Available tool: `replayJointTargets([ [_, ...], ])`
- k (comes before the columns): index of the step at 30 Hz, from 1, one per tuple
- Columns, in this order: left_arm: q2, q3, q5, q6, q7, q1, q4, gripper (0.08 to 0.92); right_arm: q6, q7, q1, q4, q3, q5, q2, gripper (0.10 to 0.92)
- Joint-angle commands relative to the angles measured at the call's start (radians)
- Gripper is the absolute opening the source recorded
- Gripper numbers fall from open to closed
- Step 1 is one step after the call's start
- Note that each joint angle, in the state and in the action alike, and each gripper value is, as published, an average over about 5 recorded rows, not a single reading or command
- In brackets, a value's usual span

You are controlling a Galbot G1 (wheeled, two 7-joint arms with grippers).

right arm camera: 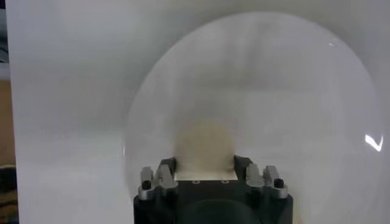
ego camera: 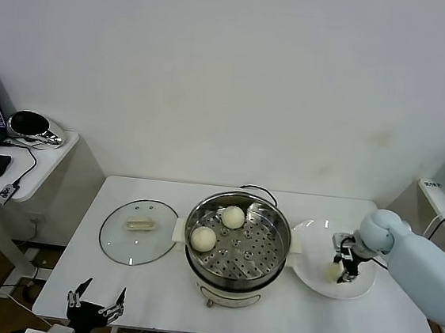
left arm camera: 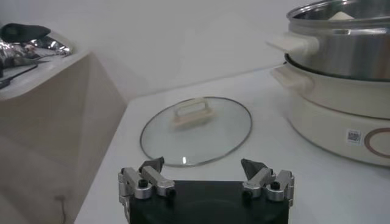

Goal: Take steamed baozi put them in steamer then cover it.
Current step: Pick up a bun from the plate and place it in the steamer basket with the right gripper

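The steamer (ego camera: 234,282) stands mid-table with two steamed baozi (ego camera: 233,217) (ego camera: 203,238) on its perforated tray. My right gripper (ego camera: 344,271) is down on the white plate (ego camera: 314,244), shut on a third pale baozi (ego camera: 332,271). In the right wrist view its fingers press both sides of that baozi (right arm camera: 204,146) over the plate (right arm camera: 274,91). The cover (ego camera: 119,239), a glass lid with a cream handle, lies flat left of the steamer. My left gripper (ego camera: 96,304) waits open at the table's front left, facing the cover (left arm camera: 196,131) and the steamer (left arm camera: 341,67).
A side table (ego camera: 40,163) with a mouse, laptop and shiny black object stands at the far left. The steamer's black cord (ego camera: 256,190) runs behind the pot. Another white ledge (ego camera: 442,197) sits at the far right.
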Motion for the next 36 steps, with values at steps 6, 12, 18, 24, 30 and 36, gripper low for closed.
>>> replayJointTargets([
  [6, -0.002, 0.010, 0.001, 0.001, -0.002, -0.023, -0.001, 0.823, 0.001, -0.104, 0.421, 0.050, -0.171, 0.212, -0.022, 0.543],
  [12, -0.002, 0.010, 0.005, -0.004, -0.007, -0.029, 0.003, 0.823, 0.139, -0.189, 0.606, -0.003, -0.238, 0.360, 0.123, 0.543],
  [18, -0.008, 0.002, 0.002, -0.008, -0.012, -0.025, -0.007, 0.823, 0.415, -0.241, 0.672, 0.012, -0.276, 0.361, 0.238, 0.543],
  [24, -0.022, -0.009, 0.001, -0.010, -0.015, -0.020, -0.024, 0.823, 0.692, -0.233, 0.668, 0.004, -0.320, 0.356, 0.339, 0.543],
  [30, -0.040, -0.015, 0.002, -0.011, -0.017, -0.017, -0.041, 0.823, 0.900, -0.214, 0.653, 0.033, -0.392, 0.382, 0.402, 0.545],
  [36, -0.051, -0.018, 0.001, -0.013, -0.020, -0.008, -0.054, 0.823, 1.050, -0.190, 0.631, 0.113, -0.447, 0.332, 0.411, 0.551],
])
